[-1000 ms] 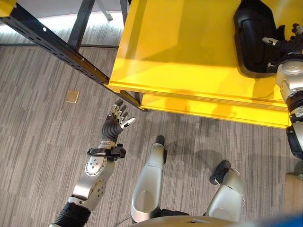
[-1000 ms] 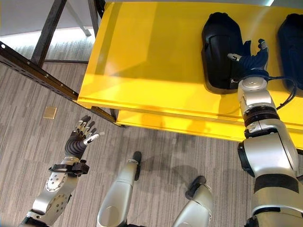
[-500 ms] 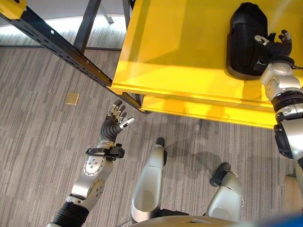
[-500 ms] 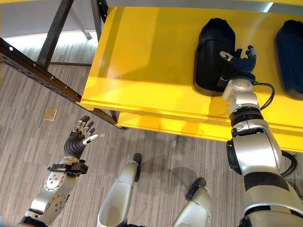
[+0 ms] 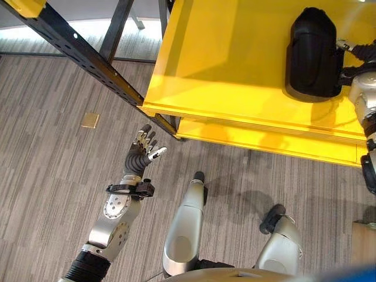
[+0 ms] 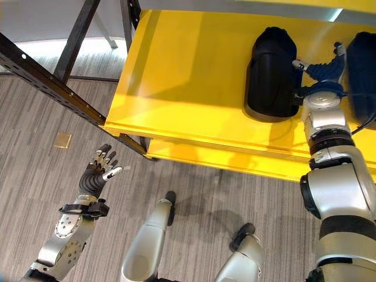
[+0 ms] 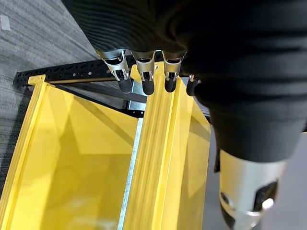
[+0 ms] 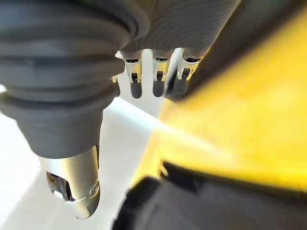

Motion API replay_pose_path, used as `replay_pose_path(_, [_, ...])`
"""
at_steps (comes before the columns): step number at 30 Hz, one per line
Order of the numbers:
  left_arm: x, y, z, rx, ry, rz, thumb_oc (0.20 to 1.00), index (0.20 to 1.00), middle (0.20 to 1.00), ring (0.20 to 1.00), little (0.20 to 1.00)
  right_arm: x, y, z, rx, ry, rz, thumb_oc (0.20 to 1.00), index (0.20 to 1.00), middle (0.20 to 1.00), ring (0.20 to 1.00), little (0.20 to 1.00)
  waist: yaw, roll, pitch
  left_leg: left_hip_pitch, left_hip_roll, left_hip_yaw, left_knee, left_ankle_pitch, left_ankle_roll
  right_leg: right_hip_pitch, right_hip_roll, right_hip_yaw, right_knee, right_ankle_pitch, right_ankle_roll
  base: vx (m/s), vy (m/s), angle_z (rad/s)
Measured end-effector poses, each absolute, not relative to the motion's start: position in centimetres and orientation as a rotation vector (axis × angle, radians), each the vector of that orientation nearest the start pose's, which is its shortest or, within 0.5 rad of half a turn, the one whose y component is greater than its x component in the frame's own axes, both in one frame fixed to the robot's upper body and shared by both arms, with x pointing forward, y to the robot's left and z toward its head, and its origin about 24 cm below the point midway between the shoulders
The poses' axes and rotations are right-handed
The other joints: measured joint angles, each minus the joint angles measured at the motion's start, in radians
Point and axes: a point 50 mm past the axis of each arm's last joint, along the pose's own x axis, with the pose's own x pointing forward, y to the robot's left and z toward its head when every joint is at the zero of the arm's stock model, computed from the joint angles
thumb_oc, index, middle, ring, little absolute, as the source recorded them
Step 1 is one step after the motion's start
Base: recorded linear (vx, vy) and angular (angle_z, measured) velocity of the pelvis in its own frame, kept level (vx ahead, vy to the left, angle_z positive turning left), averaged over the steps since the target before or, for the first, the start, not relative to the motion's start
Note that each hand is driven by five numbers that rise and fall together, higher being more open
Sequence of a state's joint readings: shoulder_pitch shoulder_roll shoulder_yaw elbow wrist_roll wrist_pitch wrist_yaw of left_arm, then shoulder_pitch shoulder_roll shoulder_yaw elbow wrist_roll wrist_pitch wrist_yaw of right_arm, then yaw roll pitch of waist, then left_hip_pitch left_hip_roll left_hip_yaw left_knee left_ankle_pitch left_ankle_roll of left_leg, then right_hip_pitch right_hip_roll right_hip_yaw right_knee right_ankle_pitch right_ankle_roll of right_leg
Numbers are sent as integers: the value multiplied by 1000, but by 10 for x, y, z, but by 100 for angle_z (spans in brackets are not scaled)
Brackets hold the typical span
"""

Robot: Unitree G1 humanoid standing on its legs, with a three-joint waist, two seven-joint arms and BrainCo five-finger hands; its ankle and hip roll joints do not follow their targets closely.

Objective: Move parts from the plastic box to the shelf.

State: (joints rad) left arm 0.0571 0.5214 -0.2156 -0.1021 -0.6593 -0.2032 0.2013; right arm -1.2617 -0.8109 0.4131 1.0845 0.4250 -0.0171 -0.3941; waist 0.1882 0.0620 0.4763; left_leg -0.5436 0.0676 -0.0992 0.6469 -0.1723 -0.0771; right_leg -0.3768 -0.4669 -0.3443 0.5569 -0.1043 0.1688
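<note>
A black moulded part (image 6: 271, 73) lies on the top of the yellow shelf (image 5: 223, 64). A second black part (image 6: 361, 70) rests at the right edge of the shelf. My right hand (image 6: 322, 67) hovers between the two, just right of the first part, open and holding nothing. In the right wrist view its fingers (image 8: 156, 79) are straight above the shelf, with the black part (image 8: 192, 206) close by. My left hand (image 5: 144, 150) is held out over the floor in front of the shelf's left corner, open and empty.
A dark perforated rack beam (image 5: 76, 50) runs diagonally from the upper left to the shelf corner. A lower yellow shelf level (image 5: 264, 138) juts out under the top one. On the grey carpet lies a small tan square (image 5: 89, 120). A brown box corner (image 5: 364, 241) is at the lower right.
My right hand has risen a little beside the first black part's right edge. The view has shifted slightly. The left hand is still.
</note>
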Motion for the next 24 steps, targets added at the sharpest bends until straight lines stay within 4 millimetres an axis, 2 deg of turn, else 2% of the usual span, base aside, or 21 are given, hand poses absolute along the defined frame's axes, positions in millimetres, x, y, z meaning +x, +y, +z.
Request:
replay_pose_path(2, [239,203,71,-185,-101,3,1000,1000,1000,1000,1000,384,-306,298,-463,-300,-636,1000,1000,1000,1000,1000,-17,-10,0,0,2,5,1,-2,3,-1,1,3,-2,3,2,-13,-3,-5])
replay_pose_path(3, [238,205,71,-181,-101,8,1000,1000,1000,1000,1000,384,-290,313,-562,-380,-577,1000,1000,1000,1000,1000,-35,-18,3,-1,5,6,1,-2,3,-2,4,4,-6,5,1,-7,-4,-7])
replay_pose_path(5, [239,205,71,-180,-102,6,1000,1000,1000,1000,1000,382,-276,325,-604,-457,-536,1000,1000,1000,1000,1000,-41,-26,2,0,12,8,0,-4,5,-2,12,6,-14,8,-1,-7,-10,-10])
replay_pose_path(7, [239,205,72,-180,-106,3,1000,1000,1000,1000,1000,381,-273,328,-612,-472,-531,1000,1000,1000,1000,1000,-46,-31,2,2,16,10,-1,-6,5,-2,15,6,-14,8,-1,-5,-18,-5])
replay_pose_path(10, [237,208,70,-178,-97,17,1000,1000,1000,1000,1000,374,-251,343,-628,-586,-463,1000,1000,1000,1000,1000,-60,-34,4,2,20,13,-1,-7,3,-4,18,10,-16,8,-1,-47,2,-3])
replay_pose_path(12, [239,210,73,-176,-112,22,1000,1000,1000,1000,1000,360,-240,344,-556,-686,-411,1000,1000,1000,1000,1000,-62,-43,7,7,28,15,-1,-4,0,-5,28,15,-19,22,2,-29,-17,-10])
replay_pose_path(14, [241,214,77,-172,-129,36,1000,1000,1000,1000,1000,349,-228,328,-525,-730,-326,1000,1000,1000,1000,1000,-69,-55,12,19,35,24,-10,-6,1,2,31,18,-20,20,-1,17,-36,-12])
replay_pose_path(15, [241,217,77,-169,-130,49,1000,1000,1000,1000,1000,341,-225,302,-427,-728,-295,1000,1000,1000,1000,1000,-68,-63,12,45,39,30,-20,-7,2,20,35,24,-25,18,-4,25,-51,-15])
replay_pose_path(16, [240,218,78,-168,-133,56,1000,1000,1000,1000,1000,340,-226,288,-413,-699,-284,1000,1000,1000,1000,1000,-72,-63,12,57,43,33,-24,-11,2,28,39,26,-29,17,-4,19,-42,-15])
replay_pose_path(17, [240,220,78,-165,-132,60,1000,1000,1000,1000,1000,333,-229,265,-376,-655,-268,1000,1000,1000,1000,1000,-73,-64,12,75,51,36,-35,-13,3,40,44,26,-32,13,-9,26,-50,-9])
replay_pose_path(18, [239,222,78,-164,-133,71,1000,1000,1000,1000,1000,321,-228,244,-297,-638,-252,1000,1000,1000,1000,1000,-64,-71,9,93,55,36,-44,-13,1,55,48,24,-33,4,-11,33,-49,-12])
replay_pose_path(20, [234,230,73,-160,-112,104,1000,1000,1000,1000,1000,317,-225,221,-258,-578,-218,1000,1000,1000,1000,1000,-87,-74,3,107,69,38,-59,-15,-6,54,59,26,-34,-9,-10,61,-80,-14])
replay_pose_path(23, [232,234,70,-170,-105,137,1000,1000,1000,1000,1000,294,-218,182,-168,-504,-169,1000,1000,1000,1000,1000,-93,-77,-10,148,93,35,-105,1,-26,75,86,22,-45,-15,-29,55,-55,-12])
replay_pose_path(24, [227,233,63,-177,-77,145,1000,1000,1000,1000,1000,289,-215,164,-150,-444,-134,1000,1000,1000,1000,1000,-103,-72,-45,162,104,36,-134,10,-36,78,100,20,-58,-16,-32,55,-44,-12])
